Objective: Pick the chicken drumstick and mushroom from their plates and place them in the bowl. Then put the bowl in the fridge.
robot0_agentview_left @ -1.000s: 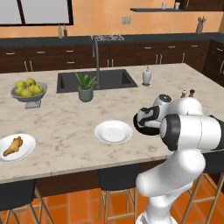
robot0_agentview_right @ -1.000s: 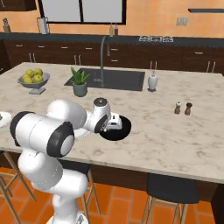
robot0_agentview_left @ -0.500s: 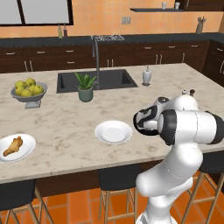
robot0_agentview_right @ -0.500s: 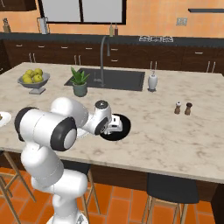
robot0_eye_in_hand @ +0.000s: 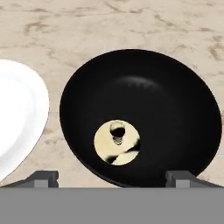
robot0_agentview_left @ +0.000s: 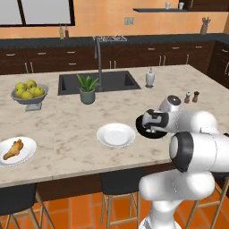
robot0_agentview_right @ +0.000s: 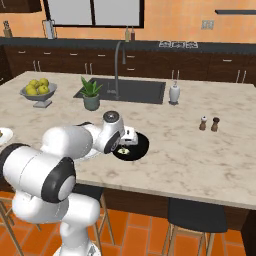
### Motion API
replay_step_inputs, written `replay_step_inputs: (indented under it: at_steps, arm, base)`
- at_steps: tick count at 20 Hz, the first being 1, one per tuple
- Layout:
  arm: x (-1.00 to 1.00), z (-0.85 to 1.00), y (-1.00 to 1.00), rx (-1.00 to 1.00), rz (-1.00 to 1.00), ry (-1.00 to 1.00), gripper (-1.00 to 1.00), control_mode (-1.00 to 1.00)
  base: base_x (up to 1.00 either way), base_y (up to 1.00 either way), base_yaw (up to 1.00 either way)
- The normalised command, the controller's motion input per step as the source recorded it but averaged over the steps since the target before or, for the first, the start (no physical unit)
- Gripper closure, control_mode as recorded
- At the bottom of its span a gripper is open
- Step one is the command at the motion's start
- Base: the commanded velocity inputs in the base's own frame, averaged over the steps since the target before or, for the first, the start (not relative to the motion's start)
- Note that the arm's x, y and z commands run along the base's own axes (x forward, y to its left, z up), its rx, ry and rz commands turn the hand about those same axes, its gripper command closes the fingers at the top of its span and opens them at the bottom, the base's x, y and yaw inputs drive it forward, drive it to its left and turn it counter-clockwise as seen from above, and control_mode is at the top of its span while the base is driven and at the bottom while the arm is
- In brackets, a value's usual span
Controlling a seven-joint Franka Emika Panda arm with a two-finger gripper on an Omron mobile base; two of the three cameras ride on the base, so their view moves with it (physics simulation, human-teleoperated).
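**Gripper (robot0_eye_in_hand: 112, 177) above the bowl (robot0_eye_in_hand: 175, 109), jaws spread wide and holding nothing.**
The mushroom (robot0_eye_in_hand: 117, 142) lies inside the bowl, directly beneath the gripper. Beside the bowl sits the near plate (robot0_agentview_left: 116, 134), bare; well beyond that, the far plate (robot0_agentview_left: 24, 154) carries the chicken drumstick (robot0_agentview_left: 12, 149), probably the next pick.

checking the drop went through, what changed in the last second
The end effector opened over the black bowl and let go of the mushroom, which now lies inside the bowl. The arm clearly shifted. The chicken drumstick stayed on its plate, and the other white plate stayed beside the bowl.
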Motion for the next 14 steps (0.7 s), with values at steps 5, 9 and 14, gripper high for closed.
replay_step_inputs:
  at_steps: [5, 9, 14]
  arm:
    - [-0.56, 0.77, 0.48, 0.00, 0.00, -0.07, -1.00, -1.00]
    - [-0.60, 0.55, 0.65, 0.00, 0.00, -0.01, -1.00, -1.00]
    - [-0.69, 0.30, 0.43, 0.01, 0.00, 0.00, -1.00, -1.00]
  base:
    - [0.00, 0.00, 0.00]
    - [0.00, 0.00, 0.00]
    - [0.00, 0.00, 0.00]
